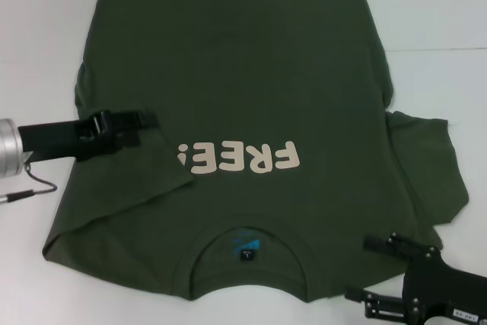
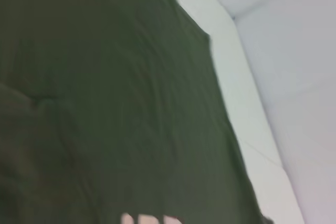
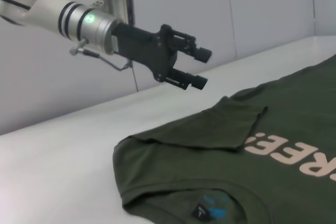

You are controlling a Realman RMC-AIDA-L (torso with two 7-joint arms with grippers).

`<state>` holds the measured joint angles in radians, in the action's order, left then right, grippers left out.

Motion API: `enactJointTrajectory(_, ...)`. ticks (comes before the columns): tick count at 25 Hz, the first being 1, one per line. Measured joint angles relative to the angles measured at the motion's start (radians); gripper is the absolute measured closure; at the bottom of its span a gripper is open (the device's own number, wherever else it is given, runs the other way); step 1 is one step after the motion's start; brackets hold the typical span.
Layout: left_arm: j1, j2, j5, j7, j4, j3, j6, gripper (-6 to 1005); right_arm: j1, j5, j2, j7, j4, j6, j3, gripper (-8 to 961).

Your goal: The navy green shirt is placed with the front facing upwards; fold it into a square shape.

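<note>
Navy green shirt (image 1: 243, 89) lies spread on the white worktop (image 1: 38, 28), print up, collar nearest the robot, its left sleeve folded inward over the chest. Left pincer (image 3: 198, 67) hovers above that fold, parted and empty. Right pincer (image 1: 373, 270) waits open beside the collar's right shoulder.

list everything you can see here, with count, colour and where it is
navy green shirt: one, dark olive green, spread front up across the table, collar toward the robot; the sleeve on the robot's left is folded in over the chest, the one on its right lies spread out
print: one, cream "FREE!" on the chest
neck label: one, blue, inside the collar
table: one, white, under the shirt
left hand: one, black, open, above the folded sleeve, holding nothing
right hand: one, black, open, off the shirt by the near shoulder on the robot's right
</note>
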<state>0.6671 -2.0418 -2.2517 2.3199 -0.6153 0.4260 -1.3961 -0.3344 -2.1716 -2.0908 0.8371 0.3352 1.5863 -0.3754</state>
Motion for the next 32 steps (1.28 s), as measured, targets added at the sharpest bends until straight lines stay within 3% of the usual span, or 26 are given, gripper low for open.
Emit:
enactJointTrajectory(3, -0.017, 0.004, 0.007, -0.170, -0.016, -0.004, -0.153, 396, -0.006, 0.001, 0.001, 0.054, 0.007, 0.037, 0.036, 23)
enactJointTrajectory(7, -0.057, -0.016, -0.001, -0.381, -0.059, 0.014, -0.293, 241, -0.030, 0.001, 0.008, 0.210, 0.046, 0.080, 0.067, 23)
enactJointTrajectory(13, -0.158, -0.043, -0.004, -0.646, -0.171, 0.044, -0.451, 123, -0.083, -0.007, 0.026, 0.551, 0.143, 0.091, 0.046, 22)
enactJointTrajectory(17, -0.224, -0.068, -0.004, -0.832, -0.222, 0.043, -0.488, 45, -0.109, -0.008, 0.045, 0.674, 0.189, 0.104, 0.025, 23)
enactJointTrajectory(21, -0.266, -0.095, -0.005, -0.949, -0.240, 0.049, -0.437, 47, -0.131, -0.008, 0.066, 0.827, 0.244, 0.104, 0.018, 23)
enactJointTrajectory(23, -0.276, -0.103, -0.005, -0.984, -0.243, 0.051, -0.407, 48, -0.143, -0.009, 0.084, 0.937, 0.284, 0.104, 0.002, 23)
enactJointTrajectory(26, -0.281, -0.106, -0.005, -1.008, -0.243, 0.056, -0.389, 50, -0.163, -0.010, 0.129, 1.136, 0.353, 0.105, -0.058, 22)
enactJointTrajectory(32, -0.279, -0.106, -0.005, -1.014, -0.265, 0.058, -0.395, 49, -0.230, -0.062, 0.248, 1.598, 0.427, 0.107, -0.174, 24)
